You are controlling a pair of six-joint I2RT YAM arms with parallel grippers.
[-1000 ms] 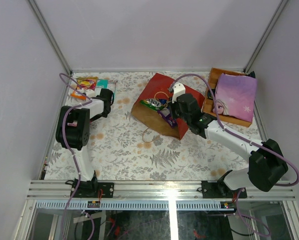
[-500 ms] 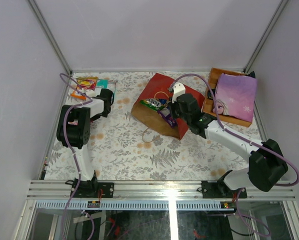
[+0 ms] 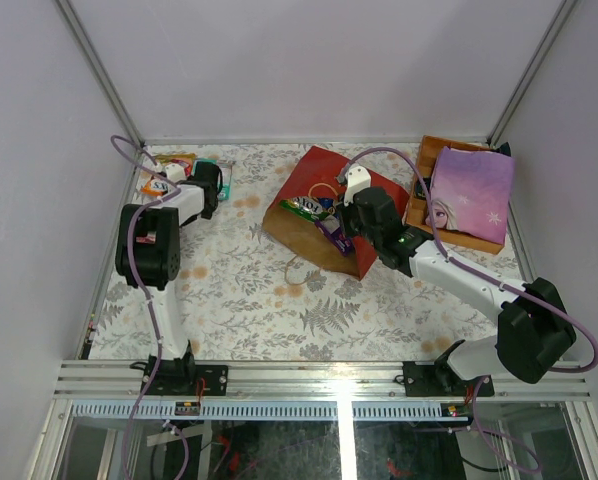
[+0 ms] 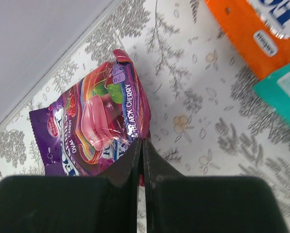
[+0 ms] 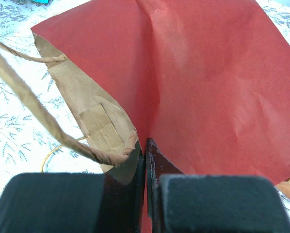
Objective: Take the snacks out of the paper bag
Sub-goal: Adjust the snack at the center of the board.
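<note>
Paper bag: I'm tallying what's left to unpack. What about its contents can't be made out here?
- Top view: only a green packet, a purple packet and a dark blue packet show at the paper bag mouth. The right arm and the bag's wall hide anything deeper.
- Right wrist view: the bag's red outer wall fills the frame, so the inside is out of sight.
- Left wrist view: the bag is outside the frame.

The near half of the worktop (image 3: 279,320) lies bare between the arms, an open way up to the paper bag (image 3: 319,175). The bag blocks the far middle, with the right arm (image 3: 459,275) slanting in beside it. A wooden tray (image 3: 459,241) under a lilac bag (image 3: 474,190) fills the far right corner. In the far left, by the wall (image 4: 38,39), a purple packet (image 4: 101,126), an orange packet (image 4: 247,34) and a teal pack (image 4: 283,90) leave only a bare strip ahead of the left tool (image 4: 141,143).
</note>
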